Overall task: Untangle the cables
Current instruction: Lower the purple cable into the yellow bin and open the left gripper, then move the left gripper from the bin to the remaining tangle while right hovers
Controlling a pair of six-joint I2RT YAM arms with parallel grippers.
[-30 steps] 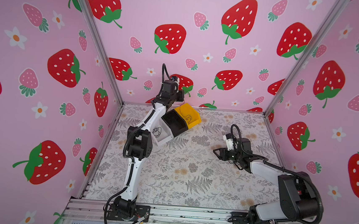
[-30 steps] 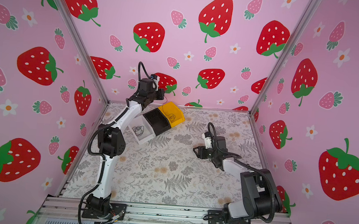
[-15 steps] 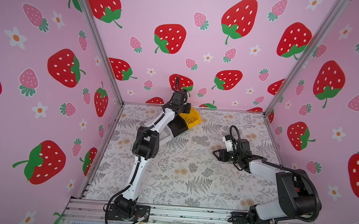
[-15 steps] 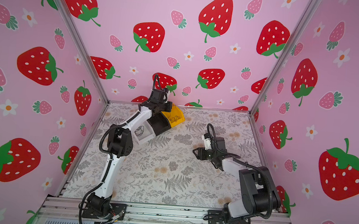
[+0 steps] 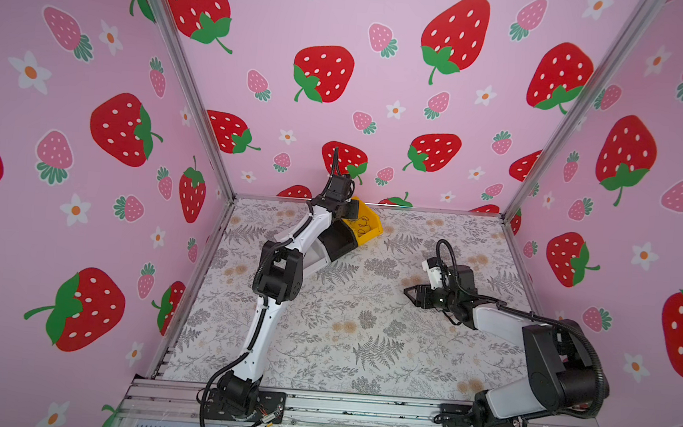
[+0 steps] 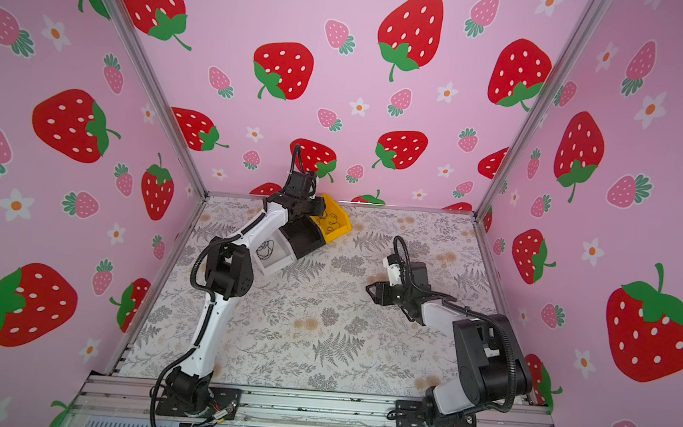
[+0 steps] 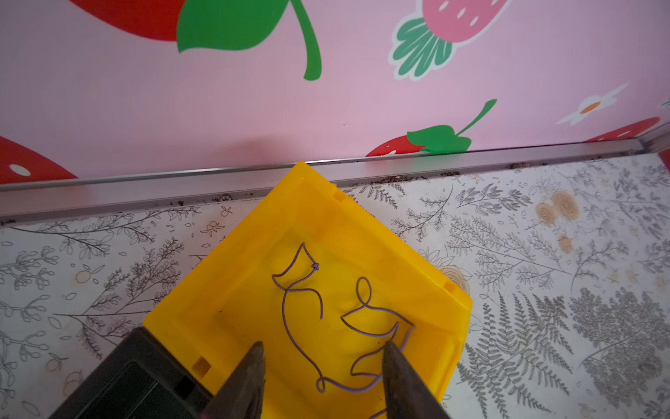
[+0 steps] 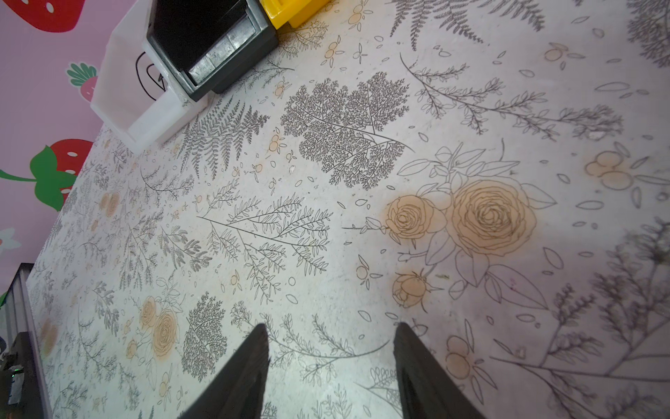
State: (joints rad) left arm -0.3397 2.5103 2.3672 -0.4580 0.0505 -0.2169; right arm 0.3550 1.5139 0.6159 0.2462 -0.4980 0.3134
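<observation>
Thin purplish cables [image 7: 314,266] lie loose in curls on the floor of a yellow bin [image 7: 427,286]. My left gripper [image 7: 323,348] hovers just above that bin, open, with nothing between its fingers; one strand runs behind a fingertip [image 7: 393,359]. In both top views the left gripper [image 5: 350,212] [image 6: 317,209] sits over the yellow bin [image 5: 371,231] [image 6: 340,228] near the back wall. A dark tangle of cables [image 6: 264,250] lies in the white bin [image 6: 281,266]. My right gripper [image 5: 408,291] [image 8: 330,332] stands open low over the bare floral mat.
A black bin [image 6: 304,238] [image 8: 210,40] stands between the white bin [image 8: 145,123] and the yellow bin [image 8: 290,11], all in one slanting row at the back left. The pink walls and a metal rail [image 7: 471,159] close in behind the bins.
My left arm has come down over the yellow bin, and its jaws have opened. The right arm has hardly moved.
</observation>
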